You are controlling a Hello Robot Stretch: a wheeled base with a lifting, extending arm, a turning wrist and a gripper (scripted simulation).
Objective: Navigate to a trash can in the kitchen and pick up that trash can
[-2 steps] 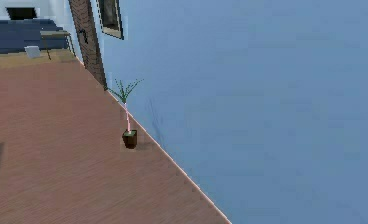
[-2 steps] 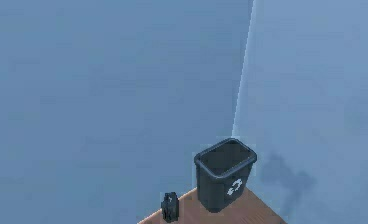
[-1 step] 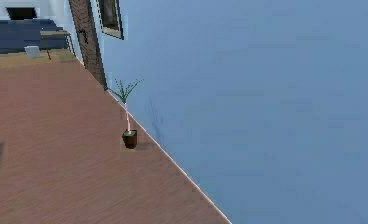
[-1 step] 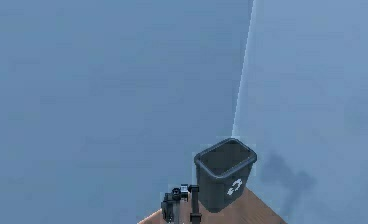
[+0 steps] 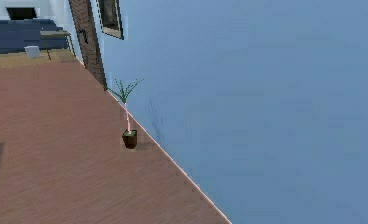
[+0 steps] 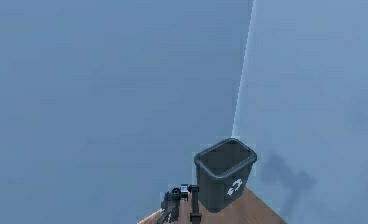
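Arm side view, bottom edge: a narrow wedge of brown wooden floor [image 6: 254, 212]. The dark arm [image 6: 193, 209] rises from it just right of centre. At the arm's far end, to the left, sits the gripper [image 6: 173, 203], a small dark cluster low in the frame. The fingers [image 6: 170, 207] are too small to read, so I cannot tell whether they are spread or pressed together, nor whether they hold anything.

Just right of the arm is the trash can [image 6: 225, 172] — dark grey, upright, rim facing up, a white recycling mark on its front. It sits low and right of centre, near the corner [image 6: 244, 80] where two plain blue walls meet. I cannot tell whether the gripper touches it.

Forward view: reddish plank floor [image 5: 62, 140] covers the lower left. A small potted plant [image 5: 129, 135] — dark pot, thin green leaves — stands close beside the pale baseboard of a blue wall [image 5: 262, 90] that takes up the right. Farther along that wall there is a dark brown door [image 5: 89, 40], with a framed panel [image 5: 111, 14] beside it at the top edge. At the far upper left stands a dark blue sofa [image 5: 14, 36].
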